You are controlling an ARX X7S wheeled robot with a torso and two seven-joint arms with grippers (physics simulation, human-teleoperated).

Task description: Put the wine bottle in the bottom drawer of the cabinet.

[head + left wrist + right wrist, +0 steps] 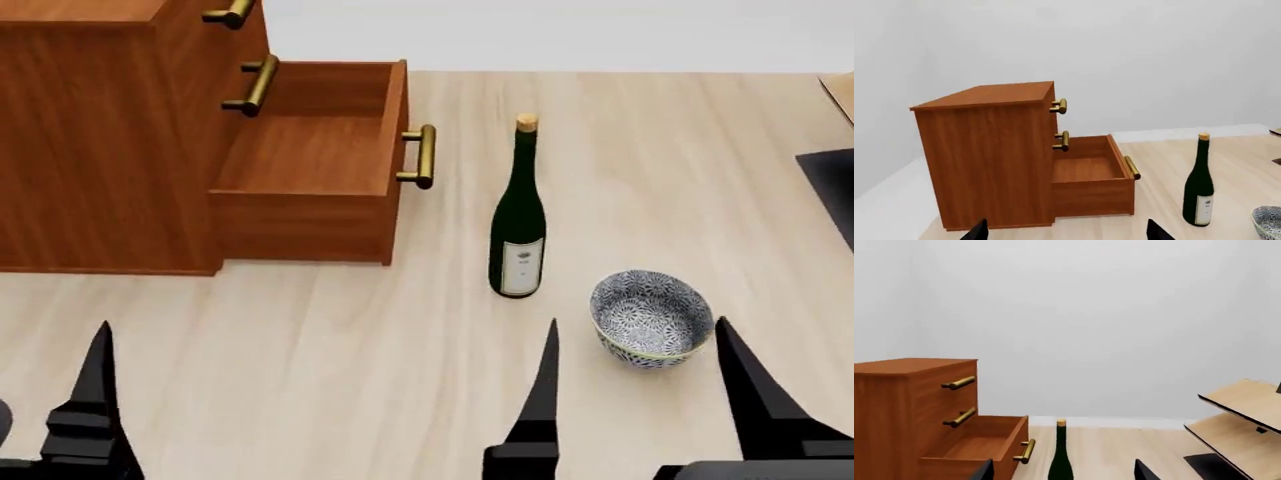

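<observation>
Head view, one wine bottle upright, one bowl, bottom drawer pulled out, both grippers' fingers spread, empty.

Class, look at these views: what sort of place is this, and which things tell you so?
Probably a bare simulated test room, not a real home: a pale wood table holds a cabinet, a wine bottle, a bowl, a wooden rack and a black flat item before blank white walls.

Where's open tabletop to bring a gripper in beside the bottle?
Bare tabletop lies in front of the bottom drawer, left of the wine bottle. Tighter on the bottle's other side, where the bowl sits close. The drawer's inside looks empty.
</observation>
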